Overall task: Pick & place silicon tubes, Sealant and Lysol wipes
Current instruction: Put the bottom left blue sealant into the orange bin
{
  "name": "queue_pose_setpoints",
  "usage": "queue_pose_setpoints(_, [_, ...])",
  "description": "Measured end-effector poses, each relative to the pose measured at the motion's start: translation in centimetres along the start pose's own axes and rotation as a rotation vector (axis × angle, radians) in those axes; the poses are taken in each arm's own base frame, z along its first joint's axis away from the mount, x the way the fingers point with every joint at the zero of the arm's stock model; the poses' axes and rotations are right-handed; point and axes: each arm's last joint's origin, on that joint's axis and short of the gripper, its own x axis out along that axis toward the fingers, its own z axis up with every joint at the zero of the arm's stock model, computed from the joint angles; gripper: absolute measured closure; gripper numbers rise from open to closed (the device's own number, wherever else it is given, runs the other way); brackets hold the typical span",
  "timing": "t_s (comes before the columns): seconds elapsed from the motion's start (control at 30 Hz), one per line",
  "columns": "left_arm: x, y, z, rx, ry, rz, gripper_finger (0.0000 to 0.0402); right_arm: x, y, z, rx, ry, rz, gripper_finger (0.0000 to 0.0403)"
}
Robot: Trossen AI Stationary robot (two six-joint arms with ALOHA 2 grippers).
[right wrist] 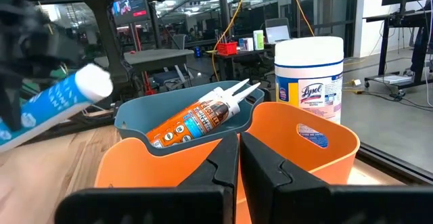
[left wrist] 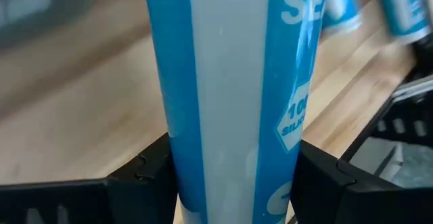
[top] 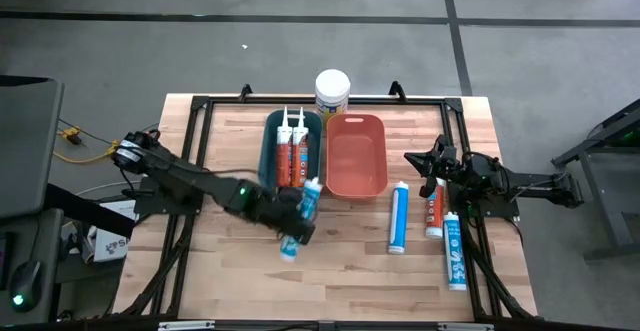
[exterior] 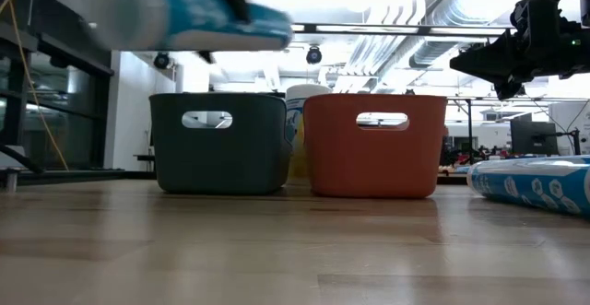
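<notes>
My left gripper [top: 291, 217] is shut on a blue-and-white tube [top: 300, 221], held in the air just in front of the teal bin [top: 270, 161]. The tube fills the left wrist view [left wrist: 230, 82] and shows at the top left of the low view [exterior: 194, 15]. Two orange tubes [top: 292, 151] lie in the teal bin. The orange bin [top: 330, 161] beside it holds nothing. The Lysol wipes canister [top: 332, 93] stands upright behind the bins. My right gripper [top: 426, 168] is shut and empty [right wrist: 239, 163], right of the orange bin. My left gripper pinches the tube's round body [left wrist: 183, 176], about midway along it, between its two fingers [left wrist: 145, 180]. The fingers lie across the tube. The tube is lifted clear of the table and lies nearly level, its white end [top: 312, 185] toward the teal bin.
Three tubes lie on the table's right part: a blue one [top: 398, 218], a red one [top: 435, 208] and another blue one [top: 455, 253], which shows close by in the low view [exterior: 535, 185]. A black frame [top: 200, 106] runs around the work area.
</notes>
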Motion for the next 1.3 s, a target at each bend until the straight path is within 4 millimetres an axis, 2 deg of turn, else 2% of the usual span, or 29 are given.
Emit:
queue_pose_setpoints(0.1, [0.1, -0.3, 2.2, 0.028, -0.041, -0.056, 0.0206, 0.0, 0.0, 0.0, 0.000, 0.000, 0.000, 0.0391])
queue_pose_setpoints(0.3, [0.5, 0.4, 6.5, 0.082, -0.088, -0.113, 0.0206, 0.0, 0.0, 0.0, 0.000, 0.000, 0.000, 0.0391])
queue_pose_setpoints(0.5, [0.6, 1.8, 11.1, 0.132, -0.153, -0.168, 0.0206, 0.0, 0.0, 0.0, 0.000, 0.000, 0.000, 0.0391])
queue_pose_setpoints(0.7, [-0.1, 3.2, 15.9, 0.156, -0.239, -0.306, 0.0206, 0.0, 0.0, 0.0, 0.000, -0.001, 0.000, 0.0391])
queue_pose_setpoints(0.83, [0.9, 4.4, 18.8, 0.131, -0.272, -0.378, 0.0206, 0.0, 0.0, 0.0, 0.000, 0.000, 0.000, 0.0391])
queue_pose_setpoints(1.07, [3.2, 5.7, 22.1, 0.090, -0.295, -0.538, 0.0206, 0.0, 0.0, 0.0, 0.000, 0.000, 0.000, 0.0391])
queue_pose_setpoints(1.17, [4.1, 5.9, 22.5, 0.072, -0.283, -0.559, 0.0206, 0.0, 0.0, 0.0, -0.001, 0.002, 0.000, 0.0391])
queue_pose_setpoints(1.3, [4.3, 5.9, 22.4, 0.066, -0.288, -0.554, 0.0207, 0.0, 0.0, 0.0, -0.001, 0.005, -0.001, 0.0391])
